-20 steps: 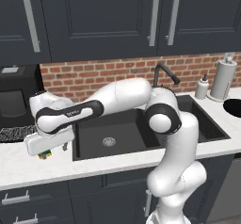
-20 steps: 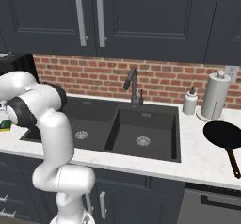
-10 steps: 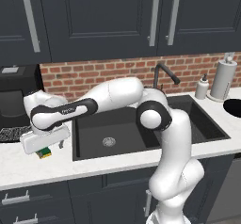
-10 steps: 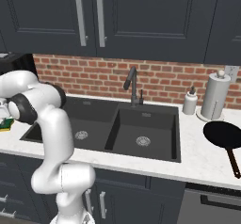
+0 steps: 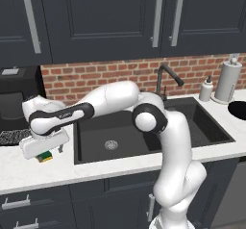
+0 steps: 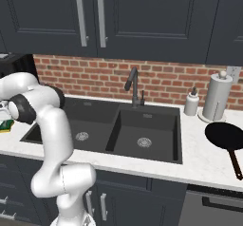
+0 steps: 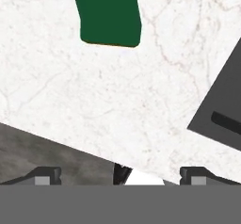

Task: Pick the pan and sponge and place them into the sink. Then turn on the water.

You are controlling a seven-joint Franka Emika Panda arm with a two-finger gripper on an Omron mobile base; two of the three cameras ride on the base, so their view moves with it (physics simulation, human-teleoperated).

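The green and yellow sponge (image 5: pixel 46 156) lies on the white counter left of the sink (image 5: pixel 144 127), near the counter's front edge. My gripper (image 5: pixel 50 151) hovers just over it, open. In the hand view the sponge (image 7: pixel 110 16) sits at the top, ahead of the spread fingertips (image 7: pixel 44 176) and not between them. From the right base view the sponge (image 6: pixel 6 124) peeks out at the far left behind my arm. The black pan (image 6: pixel 227 137) rests on the counter right of the sink (image 6: pixel 118 130). No water runs from the faucet (image 6: pixel 134 85).
A black coffee machine (image 5: pixel 14 98) stands behind the sponge at the back left. A soap bottle (image 6: pixel 191 102) and a paper towel roll (image 6: pixel 216 97) stand at the back right. The sink corner (image 7: pixel 221 110) shows on the right of the hand view.
My arm's elbow and upper links have swung left while the hand stays low over the sponge. The sponge and pan have not moved.
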